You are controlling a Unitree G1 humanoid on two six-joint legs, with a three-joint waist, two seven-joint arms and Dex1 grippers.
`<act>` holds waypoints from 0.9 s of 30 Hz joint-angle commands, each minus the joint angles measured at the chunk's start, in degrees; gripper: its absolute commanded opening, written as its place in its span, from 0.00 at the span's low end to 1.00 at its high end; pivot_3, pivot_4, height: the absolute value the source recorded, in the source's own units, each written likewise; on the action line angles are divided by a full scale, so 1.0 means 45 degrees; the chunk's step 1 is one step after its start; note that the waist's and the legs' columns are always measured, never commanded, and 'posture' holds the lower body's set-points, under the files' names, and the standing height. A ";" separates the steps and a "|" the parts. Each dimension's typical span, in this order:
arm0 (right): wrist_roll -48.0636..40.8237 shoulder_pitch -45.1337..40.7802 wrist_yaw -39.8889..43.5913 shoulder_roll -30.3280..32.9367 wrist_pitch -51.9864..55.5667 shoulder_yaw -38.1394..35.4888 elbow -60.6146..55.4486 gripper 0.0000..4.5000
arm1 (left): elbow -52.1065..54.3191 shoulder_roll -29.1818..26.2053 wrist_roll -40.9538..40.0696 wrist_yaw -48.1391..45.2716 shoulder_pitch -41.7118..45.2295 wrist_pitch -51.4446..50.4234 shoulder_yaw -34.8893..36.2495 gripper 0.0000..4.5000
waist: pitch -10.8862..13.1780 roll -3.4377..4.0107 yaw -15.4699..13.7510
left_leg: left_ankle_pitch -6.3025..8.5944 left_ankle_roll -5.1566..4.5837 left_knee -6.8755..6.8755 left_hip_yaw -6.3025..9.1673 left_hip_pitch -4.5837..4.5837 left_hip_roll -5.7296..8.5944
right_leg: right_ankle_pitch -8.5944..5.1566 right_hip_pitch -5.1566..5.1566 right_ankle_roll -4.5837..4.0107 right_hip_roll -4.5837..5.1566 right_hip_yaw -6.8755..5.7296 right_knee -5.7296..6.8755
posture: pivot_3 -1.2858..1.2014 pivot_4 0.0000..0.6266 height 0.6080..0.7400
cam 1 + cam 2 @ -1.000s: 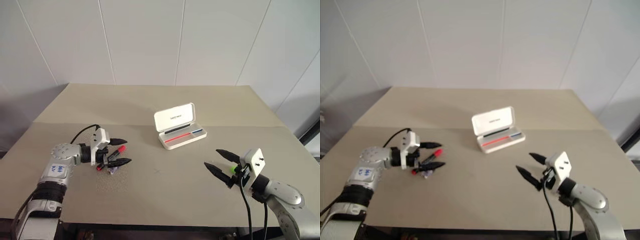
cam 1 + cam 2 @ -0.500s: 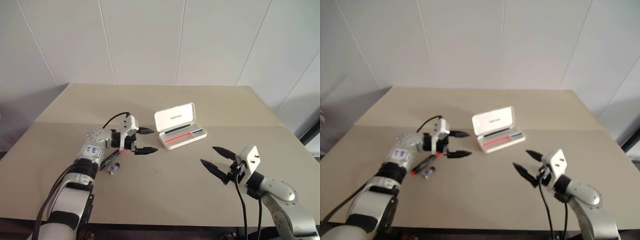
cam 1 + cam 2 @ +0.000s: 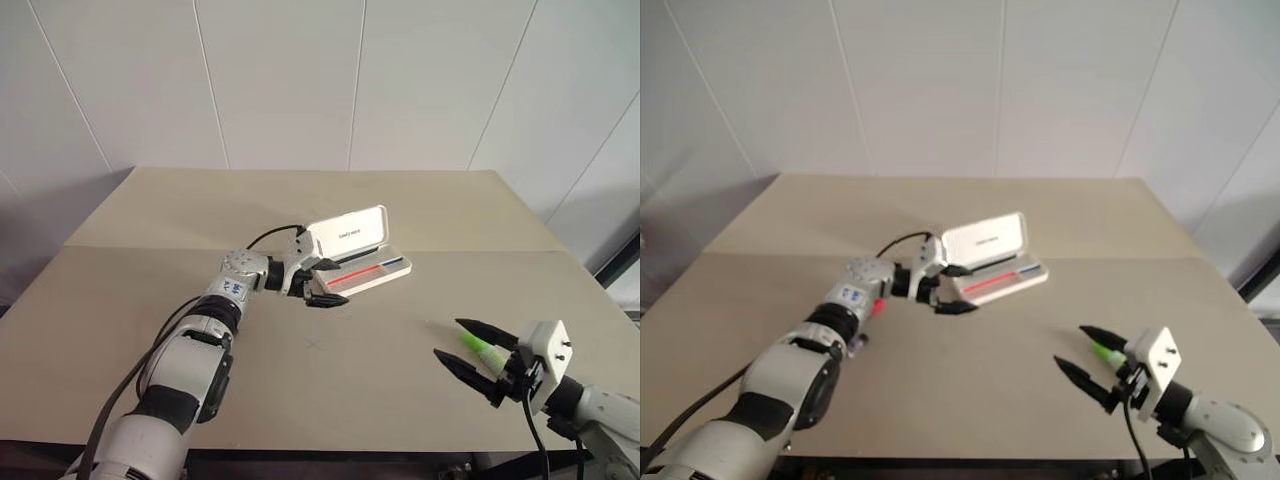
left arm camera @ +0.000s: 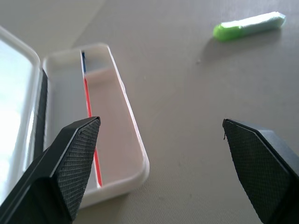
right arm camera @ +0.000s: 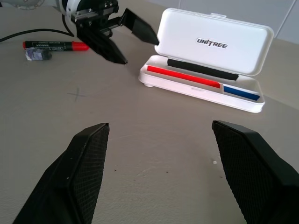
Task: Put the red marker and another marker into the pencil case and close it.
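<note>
Left gripper (image 3: 318, 283) spread wide and empty, hovering at the near-left end of the open pencil case (image 3: 365, 272). Right gripper (image 3: 478, 349) spread too, hovering by the green marker (image 3: 478, 347) near right. The red marker (image 5: 55, 45) lies on the table (image 3: 330, 380), left. Risk: those empty fingers could knock the light case askew or flip its lid shut with nothing inside.

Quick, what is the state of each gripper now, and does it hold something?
Left gripper: open, holding nothing, beside the pencil case.
Right gripper: open, holding nothing.
</note>
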State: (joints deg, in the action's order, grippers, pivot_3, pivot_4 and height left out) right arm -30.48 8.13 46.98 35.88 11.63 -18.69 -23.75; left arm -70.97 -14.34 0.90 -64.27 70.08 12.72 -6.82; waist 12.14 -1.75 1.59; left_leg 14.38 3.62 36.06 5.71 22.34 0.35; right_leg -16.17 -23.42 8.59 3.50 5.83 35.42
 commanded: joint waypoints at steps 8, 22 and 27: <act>-0.0158 0.0355 -0.0493 -0.0088 -0.0131 -0.0336 -0.0763 1.00 | -0.0613 0.0361 0.0982 0.0727 0.0634 0.0453 -0.0025 0.99 | 0.0002 -0.0004 -0.0014 | 0.0001 0.0000 -0.0009 0.0001 0.0005 0.0001 | 0.0000 -0.0001 0.0002 0.0001 0.0003 -0.0006 | 0.52 0.24 1.00; -0.0265 0.0327 -0.0023 0.0201 -0.0279 -0.0804 -0.0422 1.00 | -0.1077 0.1134 0.1972 0.0970 0.0967 0.0029 -0.0334 0.99 | 0.0006 -0.0011 -0.0002 | 0.0001 0.0001 -0.0007 0.0001 0.0003 0.0003 | 0.0000 0.0000 0.0004 -0.0001 0.0003 -0.0006 | 0.52 0.24 1.00; -0.0130 0.0269 -0.0146 0.0095 -0.0276 -0.0679 -0.0447 1.00 | -0.1257 0.1259 0.2532 0.1316 0.0983 -0.0295 -0.0597 0.99 | 0.0006 -0.0011 -0.0014 | 0.0000 0.0001 -0.0002 0.0001 0.0001 0.0003 | 0.0000 0.0002 0.0004 -0.0002 0.0003 -0.0002 | 0.52 0.24 1.00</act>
State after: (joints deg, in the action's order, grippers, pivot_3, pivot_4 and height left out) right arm -30.76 9.53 46.56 35.99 11.24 -20.71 -24.61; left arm -76.51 -8.90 11.13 -59.20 73.20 12.20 -9.00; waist 12.17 -1.80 1.53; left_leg 14.38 3.63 36.06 5.71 22.34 0.37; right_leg -16.17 -23.40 8.61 3.50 5.85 35.41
